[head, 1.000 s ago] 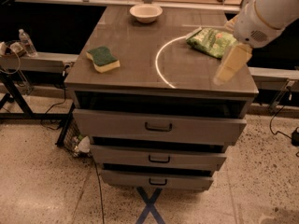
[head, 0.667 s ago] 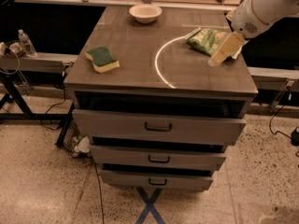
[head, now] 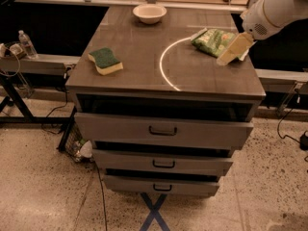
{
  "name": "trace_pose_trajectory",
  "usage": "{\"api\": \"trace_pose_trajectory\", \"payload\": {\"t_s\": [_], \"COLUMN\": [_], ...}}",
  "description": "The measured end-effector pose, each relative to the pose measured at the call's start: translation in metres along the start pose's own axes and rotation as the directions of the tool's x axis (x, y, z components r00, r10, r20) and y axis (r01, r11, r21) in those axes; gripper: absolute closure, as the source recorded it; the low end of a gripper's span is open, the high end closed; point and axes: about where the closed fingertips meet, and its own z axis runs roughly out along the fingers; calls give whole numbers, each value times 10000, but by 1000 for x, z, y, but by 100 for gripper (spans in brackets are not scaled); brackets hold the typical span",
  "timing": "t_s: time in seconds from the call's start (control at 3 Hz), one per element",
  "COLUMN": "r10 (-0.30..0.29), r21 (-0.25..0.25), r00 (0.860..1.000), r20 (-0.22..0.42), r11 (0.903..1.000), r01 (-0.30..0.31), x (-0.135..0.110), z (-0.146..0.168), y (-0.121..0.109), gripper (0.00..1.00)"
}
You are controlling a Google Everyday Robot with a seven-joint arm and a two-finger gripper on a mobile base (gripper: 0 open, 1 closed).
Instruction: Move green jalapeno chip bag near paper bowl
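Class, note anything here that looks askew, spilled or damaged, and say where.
The top drawer stands ajar, with a dark gap above it. The sponge lies skewed near the left edge. Nothing is spilled. The end effector is by the green jalapeno chip bag.

I see my smooth, rounded white arm (head: 278,6) ending in a pale tan gripper (head: 233,49), upper right of view
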Motion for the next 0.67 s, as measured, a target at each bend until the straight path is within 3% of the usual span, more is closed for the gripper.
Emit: {"api": "trace_pose_trajectory", "payload": {"t_s": [0.33, 0.67], "r10": [1596, 2399], "r21": [796, 1069], "r00": [9868, 9701], "r20": [280, 374], "r11": [9837, 9642], "r01": [-1614, -2426], "x": [31, 48], "z": [22, 43], "y": [-44, -66], "gripper": [0, 0]}}
